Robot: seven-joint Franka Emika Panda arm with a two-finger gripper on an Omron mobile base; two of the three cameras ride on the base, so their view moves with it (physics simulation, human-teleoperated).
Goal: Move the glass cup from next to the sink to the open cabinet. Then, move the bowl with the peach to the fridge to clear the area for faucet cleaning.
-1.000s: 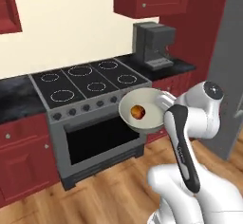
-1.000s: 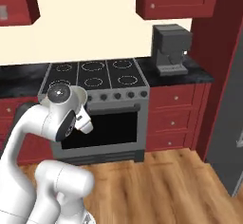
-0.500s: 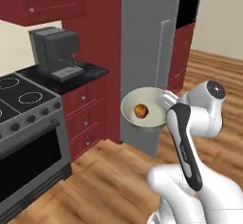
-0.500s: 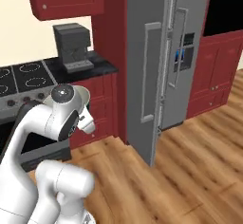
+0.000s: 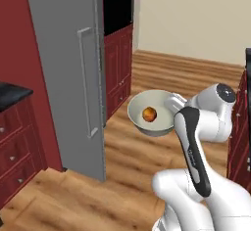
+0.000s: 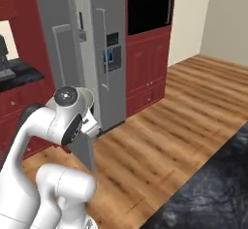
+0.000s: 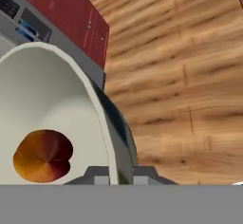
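Gripper [image 7: 118, 178] pinches the bowl's [image 5: 159, 108] rim, peach [image 5: 149, 113] inside just beside it, fridge [image 5: 68, 63] beyond.

Cream bowl [image 5: 152, 112] held aloft, seemingly level, peach [image 5: 149, 113] inside, near grey fridge [image 5: 68, 73]

the white arm [image 5: 196, 142] rises from the base, bends at its dark elbow and reaches forward at mid height; the gripper [image 7: 118, 178] has its 2 fingers pinched on the rim of the bowl [image 5: 152, 112], carried clear of the floor
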